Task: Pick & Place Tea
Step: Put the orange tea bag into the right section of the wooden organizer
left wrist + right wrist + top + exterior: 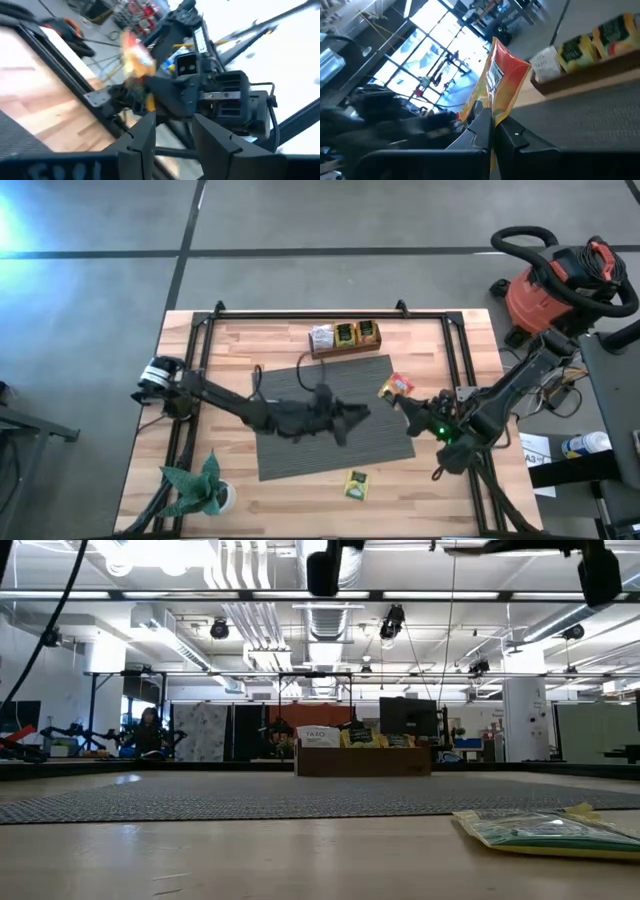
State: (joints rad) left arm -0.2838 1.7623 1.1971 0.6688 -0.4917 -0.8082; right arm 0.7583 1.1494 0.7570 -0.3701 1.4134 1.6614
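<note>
Right gripper [405,402] is pinched shut on an orange-red tea packet [397,386], held in the air over the right edge of the grey mat [300,450]; the right wrist view shows the packet [496,85] clamped by one corner, standing up between the fingers and tilted.

Left gripper [352,416] hovers over the mat's middle, pointing toward the right arm. Its fingers [142,140] stand apart with nothing between them.

Largest first for the rest: the wooden table [440,510] carries the mat, then a low cardboard tray [345,348] along the mat's far edge with three packets standing in it, one white [321,337] and two yellow-green [357,332]. A lone yellow-green packet [357,485] lies flat on bare wood just off the mat's near edge; the low view shows it [545,832] close to the camera. A potted plant [197,490] sits at the near left corner, out of play.

Step in hand looks like handing the orange-red packet to the left arm; the blurred left wrist view shows it ahead of the open fingers.

Doing it well: keep the pinch firm, since a corner grip lets the packet swing. Approach the left gripper's open fingers, and wait for them to close before letting go so the packet isn't dropped. Bring the left arm in to take the packet.
</note>
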